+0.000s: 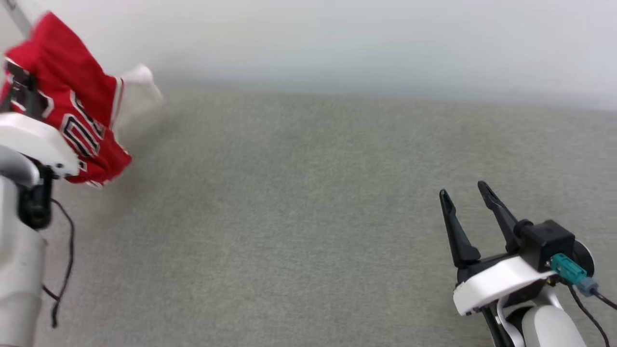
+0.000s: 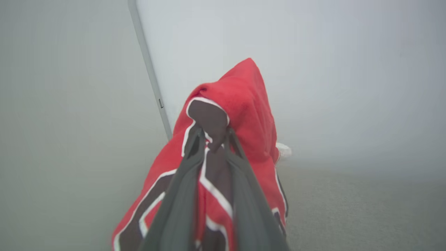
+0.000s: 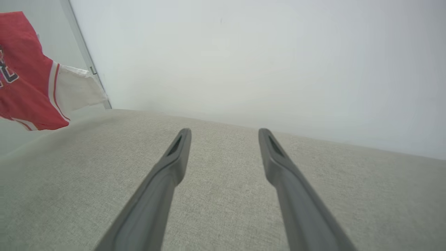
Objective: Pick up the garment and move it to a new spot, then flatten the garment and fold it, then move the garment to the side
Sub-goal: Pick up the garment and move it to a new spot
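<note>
The garment (image 1: 72, 111), a red jersey with a white sleeve and black, white-outlined numbers, hangs bunched in the air at the upper left of the head view, above the grey fabric surface (image 1: 308, 217). My left gripper (image 2: 212, 139) is shut on a fold of the garment (image 2: 244, 104), with cloth draped over and around its fingers. In the head view the cloth partly hides the fingers. My right gripper (image 1: 463, 189) stands open at the lower right, nothing between its fingers (image 3: 181, 150). The garment (image 3: 31, 83) hangs at the upper left of the right wrist view.
A pale wall (image 1: 337, 38) rises behind the grey surface. A thin grey vertical strip (image 3: 87, 59) runs down the wall near the hanging garment. A dark cable (image 1: 65, 260) hangs from my left arm at the left edge.
</note>
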